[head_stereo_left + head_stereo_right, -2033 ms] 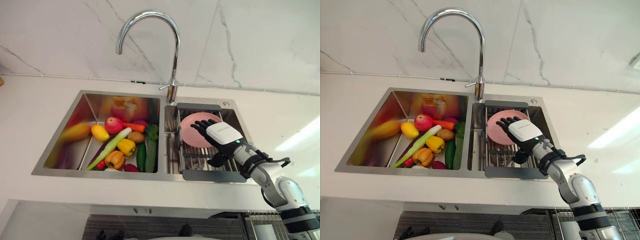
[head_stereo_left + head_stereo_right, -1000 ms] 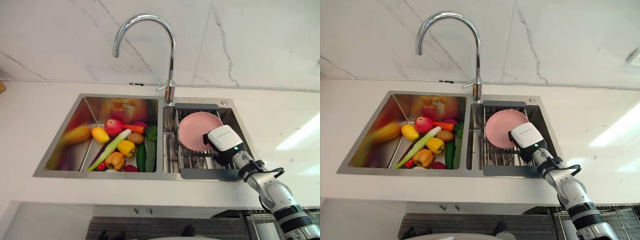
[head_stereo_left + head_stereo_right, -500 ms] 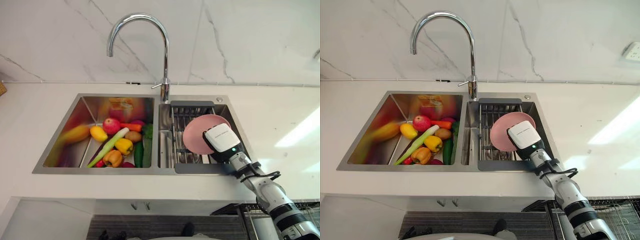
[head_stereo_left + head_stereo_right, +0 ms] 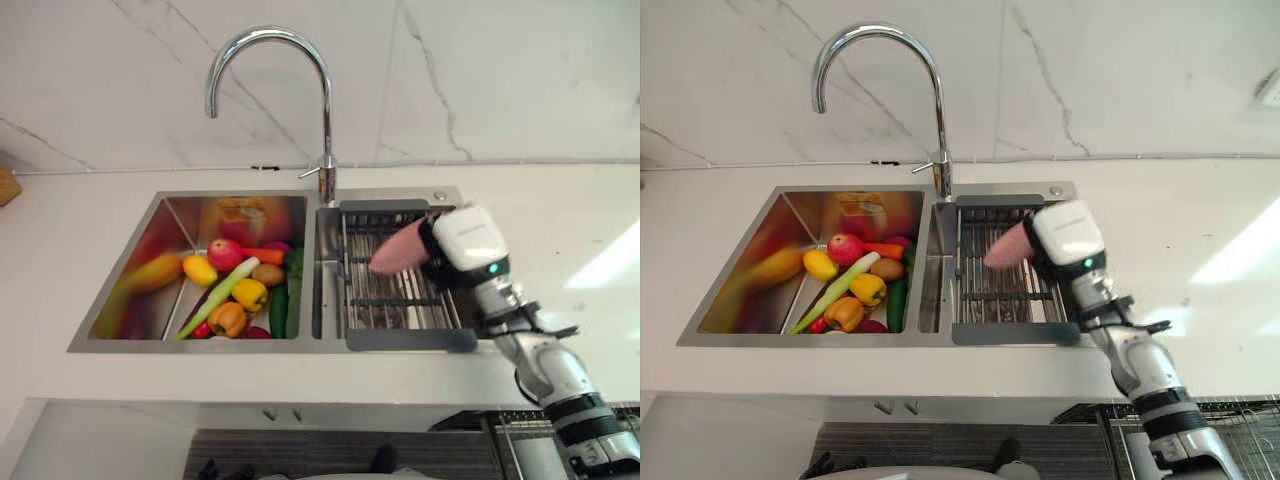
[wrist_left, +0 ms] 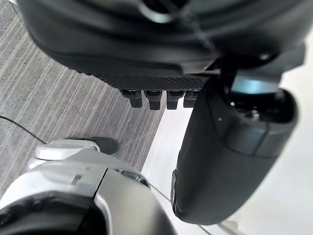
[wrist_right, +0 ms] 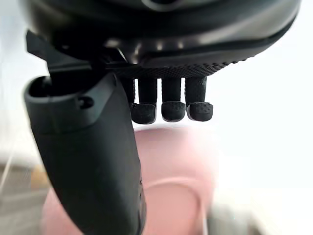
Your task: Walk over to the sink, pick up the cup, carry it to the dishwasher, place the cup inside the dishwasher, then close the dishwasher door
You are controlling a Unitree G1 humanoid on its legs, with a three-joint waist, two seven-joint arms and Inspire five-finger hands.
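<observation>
Your right hand (image 4: 465,240) is over the drying rack (image 4: 400,305) in the right basin of the sink (image 4: 175,215). Its fingers and thumb are curled on a pink plate (image 4: 398,252), held tilted above the rack bars; you cannot tell whether the plate's edge touches them. The left basin holds mixed fruit and vegetables (image 4: 240,290). The tap (image 4: 270,90) stands behind, between the basins. Your left hand (image 5: 161,54) hangs over grey floor (image 5: 58,107), fingers relaxed, holding nothing
</observation>
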